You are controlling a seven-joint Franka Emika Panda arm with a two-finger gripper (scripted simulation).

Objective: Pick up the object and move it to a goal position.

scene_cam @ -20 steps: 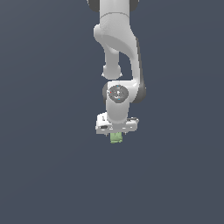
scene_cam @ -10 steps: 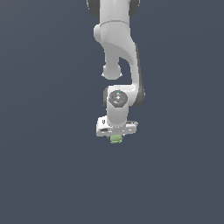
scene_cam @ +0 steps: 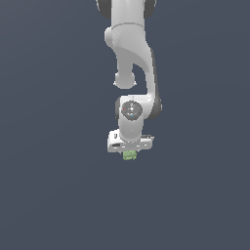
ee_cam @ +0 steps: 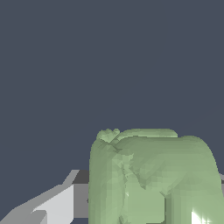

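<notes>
The white arm (scene_cam: 131, 63) hangs down from the top of the exterior view, wrist turned so that the gripper (scene_cam: 129, 152) points straight down over a plain dark grey surface (scene_cam: 49, 195) that shows no edges, corners or markings in either view. The object, a small pale green block (scene_cam: 129, 155), sits directly beneath the gripper body, protruding just below it and much narrower than the gripper's width. In the wrist view the block (ee_cam: 151, 175) fills the near part of the picture as a lumpy, rounded mass, with a light grey finger (ee_cam: 52, 205) lying against its side. On that evidence the jaws appear drawn in tight on the block, which is held between them; the second finger is hidden behind the block, so contact on that side cannot be confirmed. Whether the block rests on the surface or is carried clear of it cannot be told, as no shadow or contact line is visible. The vertical approach and central placement of the block between the fingers suit a secure pinch on such a narrow piece. No goal marker appears in either view, so the remaining distance cannot be assessed. Judged status: grasp made, transport not yet begun. Risk noted: the block's uneven faces may let it twist in the grip under quick motion.
</notes>
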